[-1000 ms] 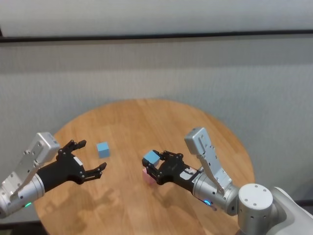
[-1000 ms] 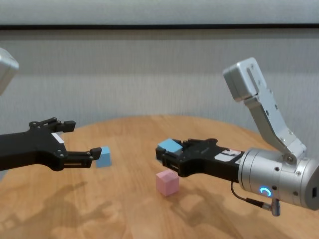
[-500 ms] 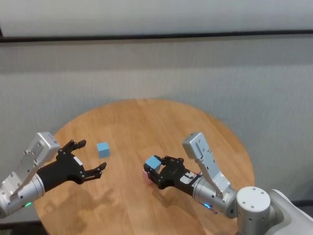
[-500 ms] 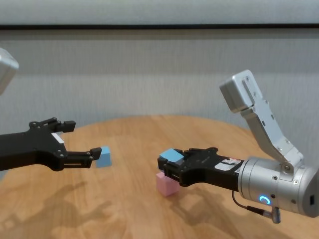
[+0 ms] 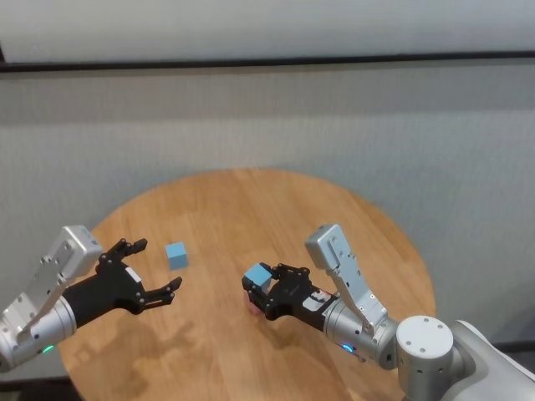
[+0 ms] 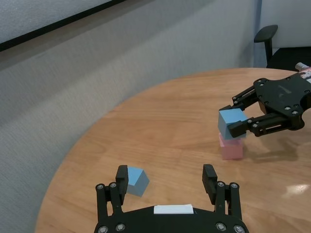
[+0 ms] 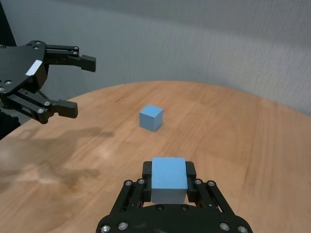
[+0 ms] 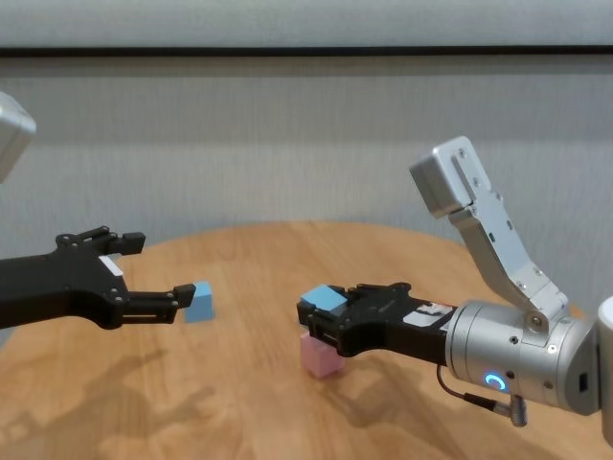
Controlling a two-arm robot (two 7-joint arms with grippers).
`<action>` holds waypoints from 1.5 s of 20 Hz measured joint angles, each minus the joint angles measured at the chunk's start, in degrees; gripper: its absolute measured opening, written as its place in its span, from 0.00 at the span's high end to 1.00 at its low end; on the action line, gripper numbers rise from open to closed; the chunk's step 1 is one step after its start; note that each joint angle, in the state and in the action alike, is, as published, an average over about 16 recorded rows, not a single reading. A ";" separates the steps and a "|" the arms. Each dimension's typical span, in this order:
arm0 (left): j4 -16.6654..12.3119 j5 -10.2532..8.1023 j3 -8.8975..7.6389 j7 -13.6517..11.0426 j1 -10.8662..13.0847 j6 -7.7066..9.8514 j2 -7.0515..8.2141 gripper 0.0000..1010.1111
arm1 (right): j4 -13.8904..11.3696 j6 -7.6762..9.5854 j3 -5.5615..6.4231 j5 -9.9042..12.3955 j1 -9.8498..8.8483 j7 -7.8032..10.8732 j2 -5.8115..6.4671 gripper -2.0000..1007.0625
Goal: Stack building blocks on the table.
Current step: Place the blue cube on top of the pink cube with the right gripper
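Blocks first, from the head view: my right gripper (image 5: 262,291) is clamped on a light blue block (image 5: 258,275), holding it directly above the pink block (image 5: 248,300), of which only a sliver shows beneath. A second blue block (image 5: 175,255) sits alone on the round wooden table (image 5: 251,200), well to the left of that pair. My left gripper (image 5: 155,267) hangs just beside this loose block, fingers spread apart around nothing.

From the chest view, the held blue block (image 8: 323,298) rests on or just over the top of the pink block (image 8: 320,356), offset a little toward my left; I cannot tell whether the two faces touch. My right gripper (image 8: 324,314) has its fingers closed against the blue block's sides. The loose blue block (image 8: 198,301) stands flat on the table (image 8: 249,249), behind the tip of my left gripper (image 8: 144,268), whose jaws stand wide.

In the left wrist view, my own fingers (image 6: 122,178) are apart, with the loose blue block (image 6: 136,180) beside one of them. Farther off, the right gripper (image 6: 237,121) holds its blue block (image 6: 231,122) over the pink one (image 6: 231,148).

In the right wrist view, the blue block (image 7: 168,179) sits pinched between my right fingers (image 7: 192,174). Beyond it are the loose block (image 7: 151,118) and the open left gripper (image 7: 73,85).
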 joint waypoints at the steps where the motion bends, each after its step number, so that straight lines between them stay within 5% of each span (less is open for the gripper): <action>1: 0.00 0.00 0.00 0.00 0.00 0.00 0.00 0.01 | 0.13 -0.02 0.01 -0.09 0.04 -0.06 -0.07 0.63; 30: 0.00 0.00 0.00 0.00 0.00 0.00 0.00 0.01 | 2.45 -0.01 1.03 -1.30 0.37 -1.11 -1.38 0.63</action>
